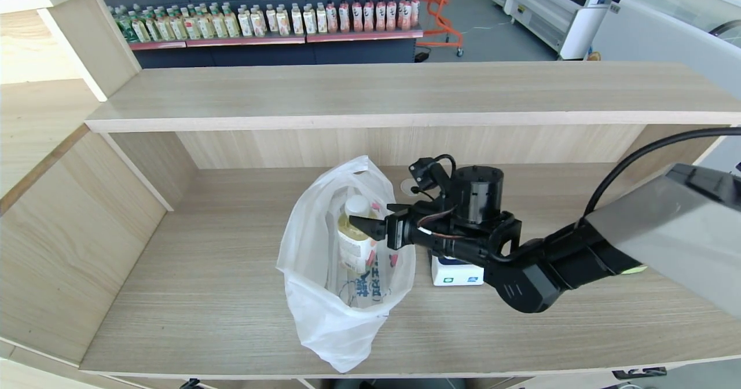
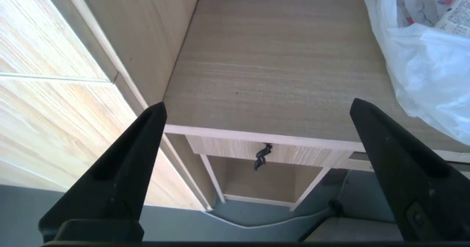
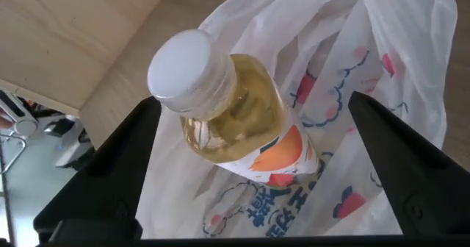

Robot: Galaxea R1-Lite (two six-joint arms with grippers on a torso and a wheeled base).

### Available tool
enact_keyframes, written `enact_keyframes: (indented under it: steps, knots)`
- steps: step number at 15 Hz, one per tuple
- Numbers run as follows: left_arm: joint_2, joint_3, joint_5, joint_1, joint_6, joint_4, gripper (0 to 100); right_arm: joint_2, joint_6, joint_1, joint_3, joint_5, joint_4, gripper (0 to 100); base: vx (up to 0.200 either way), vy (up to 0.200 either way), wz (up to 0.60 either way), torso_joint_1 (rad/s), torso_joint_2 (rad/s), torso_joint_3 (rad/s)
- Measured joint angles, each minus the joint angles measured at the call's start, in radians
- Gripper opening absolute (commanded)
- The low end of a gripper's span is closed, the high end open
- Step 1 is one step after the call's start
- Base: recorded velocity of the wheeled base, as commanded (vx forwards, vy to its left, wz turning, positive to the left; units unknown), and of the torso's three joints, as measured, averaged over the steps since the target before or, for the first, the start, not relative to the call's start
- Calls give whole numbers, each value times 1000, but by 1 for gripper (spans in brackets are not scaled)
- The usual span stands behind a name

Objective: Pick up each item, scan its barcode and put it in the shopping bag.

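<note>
A white plastic shopping bag (image 1: pixel 338 296) stands open at the middle of the wooden counter. Inside it a bottle (image 1: pixel 354 235) of yellow drink stands upright, with a white cap and an orange label. My right gripper (image 1: pixel 373 214) hangs open over the bag's mouth. In the right wrist view the bottle (image 3: pixel 220 107) sits between the spread fingers (image 3: pixel 110 181) without being touched, with the bag (image 3: pixel 396 63) behind it. A small white box (image 1: pixel 457 273) lies on the counter under my right arm. My left gripper (image 2: pixel 261 170) is open and holds nothing, above the counter's front edge beside the bag (image 2: pixel 433 70).
The counter (image 1: pixel 202 296) has a raised back ledge (image 1: pixel 405 94) and a wooden side wall (image 1: pixel 69 244) on the left. A small round white disc (image 1: pixel 410 188) lies behind the bag. Shelves of bottles (image 1: pixel 266 21) stand far behind.
</note>
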Motion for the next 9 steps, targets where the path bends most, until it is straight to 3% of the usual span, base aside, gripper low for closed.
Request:
enact_keyframes:
  steps: [9]
  knots:
    - [0,0,0,0,0,0,100,-304,141,-101,261,22,21,100,0,0,0,0,0,0]
